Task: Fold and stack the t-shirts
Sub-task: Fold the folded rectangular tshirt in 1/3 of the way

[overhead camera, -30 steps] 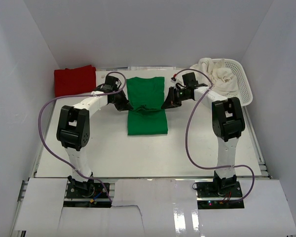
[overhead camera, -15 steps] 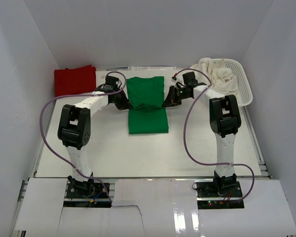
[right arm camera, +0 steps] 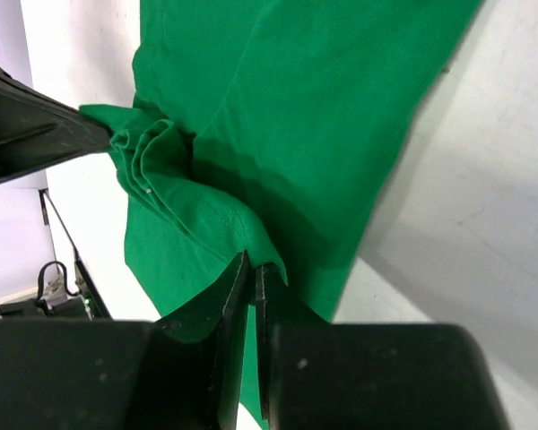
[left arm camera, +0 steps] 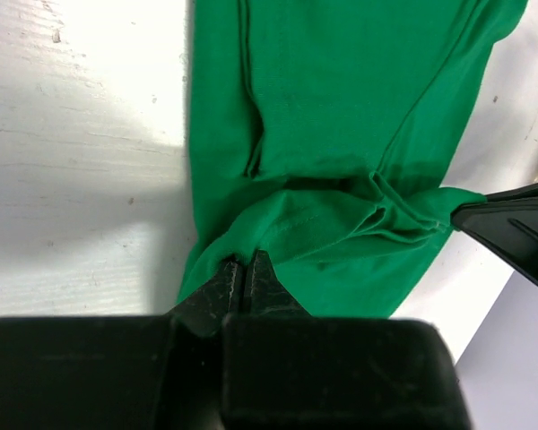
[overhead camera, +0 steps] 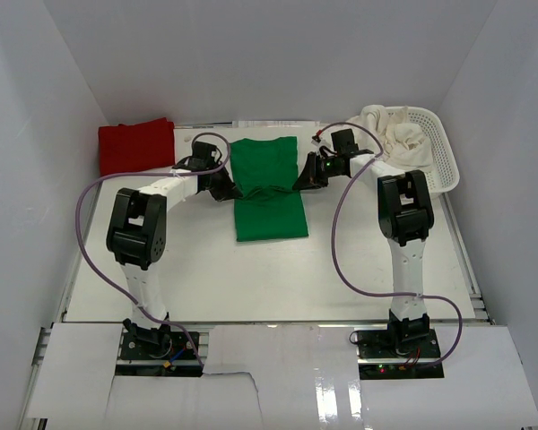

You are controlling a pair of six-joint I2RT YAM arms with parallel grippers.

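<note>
The bright green t-shirt (overhead camera: 267, 184) lies in the middle of the table, narrowed lengthwise, with a raised fold across it. My left gripper (overhead camera: 229, 190) is shut on the fold's left edge (left arm camera: 242, 235). My right gripper (overhead camera: 301, 182) is shut on its right edge (right arm camera: 247, 235). Both hold the fold lifted a little above the lower layer. The red t-shirt (overhead camera: 136, 145) lies folded at the back left. Cream-white t-shirts (overhead camera: 402, 141) are heaped in the basket at the back right.
The white mesh basket (overhead camera: 446, 154) stands at the back right, by the right wall. White walls enclose the table on three sides. The table (overhead camera: 269, 278) has bare surface in front of the green shirt.
Both grippers have carried the green shirt's fold toward the back of the table, and the shirt's front end has drawn back with it.
</note>
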